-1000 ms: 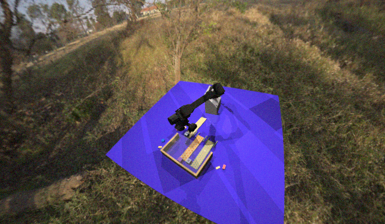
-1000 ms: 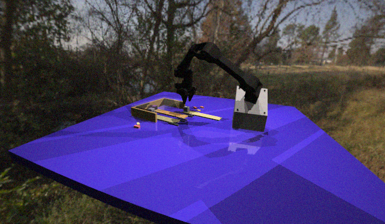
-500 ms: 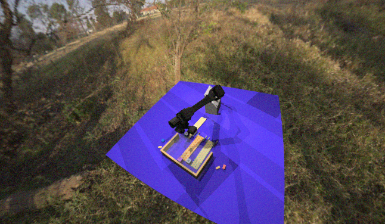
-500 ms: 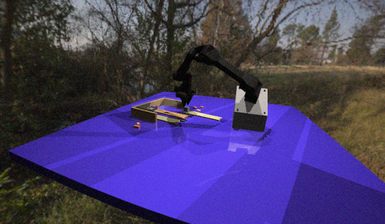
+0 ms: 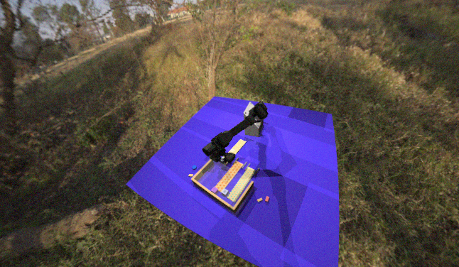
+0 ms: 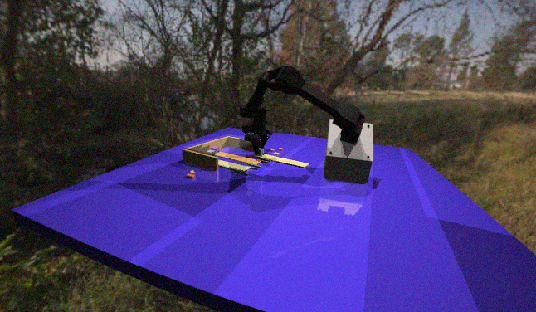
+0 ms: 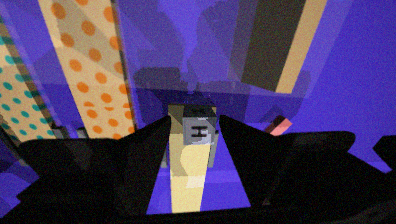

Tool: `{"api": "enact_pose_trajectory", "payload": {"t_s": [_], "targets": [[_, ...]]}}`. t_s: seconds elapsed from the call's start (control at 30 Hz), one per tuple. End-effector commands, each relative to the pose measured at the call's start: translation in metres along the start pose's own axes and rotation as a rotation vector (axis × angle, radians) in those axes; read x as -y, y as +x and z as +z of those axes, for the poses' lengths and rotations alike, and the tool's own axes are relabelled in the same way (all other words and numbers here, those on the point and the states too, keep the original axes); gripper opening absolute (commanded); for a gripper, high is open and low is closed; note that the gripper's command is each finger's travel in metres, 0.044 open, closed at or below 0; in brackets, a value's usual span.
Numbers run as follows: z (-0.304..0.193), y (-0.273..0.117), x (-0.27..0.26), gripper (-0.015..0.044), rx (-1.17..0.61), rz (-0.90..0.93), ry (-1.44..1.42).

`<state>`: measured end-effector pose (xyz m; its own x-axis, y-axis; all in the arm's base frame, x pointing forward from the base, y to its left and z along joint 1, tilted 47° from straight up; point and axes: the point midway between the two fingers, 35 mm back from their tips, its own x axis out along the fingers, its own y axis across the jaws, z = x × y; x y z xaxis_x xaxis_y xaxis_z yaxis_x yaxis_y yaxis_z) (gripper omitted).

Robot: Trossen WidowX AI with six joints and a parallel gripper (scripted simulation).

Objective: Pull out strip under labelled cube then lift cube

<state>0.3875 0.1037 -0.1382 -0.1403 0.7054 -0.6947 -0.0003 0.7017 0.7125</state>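
Labelled cube (image 5: 222,159) (image 6: 261,152) (image 7: 199,131), marked H, is sitting on the plain yellow strip (image 5: 238,146) (image 6: 289,161) (image 7: 189,190), outside the tray. Around it the gripper (image 5: 223,158) (image 6: 259,150) (image 7: 195,119) is standing partly open, gripping nothing; in the wrist view the cube is lying nearer the 3 o'clock finger. That offset is creating a risk: a low or closing finger could be nudging the cube askew, or catching the strip's edge and lifting both. To my eye the strip is already lying pulled out, so the grasp is seemingly coming next, calling for centring before closure.

From the cube in the top view, the orange-dotted strip (image 5: 229,175) (image 6: 237,158) (image 7: 82,60) is lying toward 5 o'clock, its teal-dotted neighbour (image 5: 241,184) (image 6: 233,167) (image 7: 20,97) beyond; a sideways swing could be disturbing either. The tray (image 5: 212,192) (image 6: 200,160) (image 7: 298,45) is holding both. Farther off, between 1 and 2 o'clock, the base (image 5: 253,131) (image 6: 348,168) is carrying the arm (image 5: 237,129) (image 6: 319,99), which is arching outward, its wrist pointing steeply down.
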Motion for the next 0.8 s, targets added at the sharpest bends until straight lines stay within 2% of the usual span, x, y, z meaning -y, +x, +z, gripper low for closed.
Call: {"api": "enact_pose_trajectory", "payload": {"t_s": [0.0,0.33,0.43,0.73,0.77], "targets": [[-0.0049,0.0088,0.0029,0.0250,-0.012,0.006,0.015],[-0.0049,0.0090,0.0028,0.0250,-0.012,0.006,0.015],[-0.0032,0.0070,0.0016,0.0171,-0.008,0.002,0.007],[-0.0032,0.0070,0.0016,0.0111,-0.008,0.002,0.007],[-0.0032,0.0070,0.0016,0.0085,-0.008,0.002,0.007]]}}
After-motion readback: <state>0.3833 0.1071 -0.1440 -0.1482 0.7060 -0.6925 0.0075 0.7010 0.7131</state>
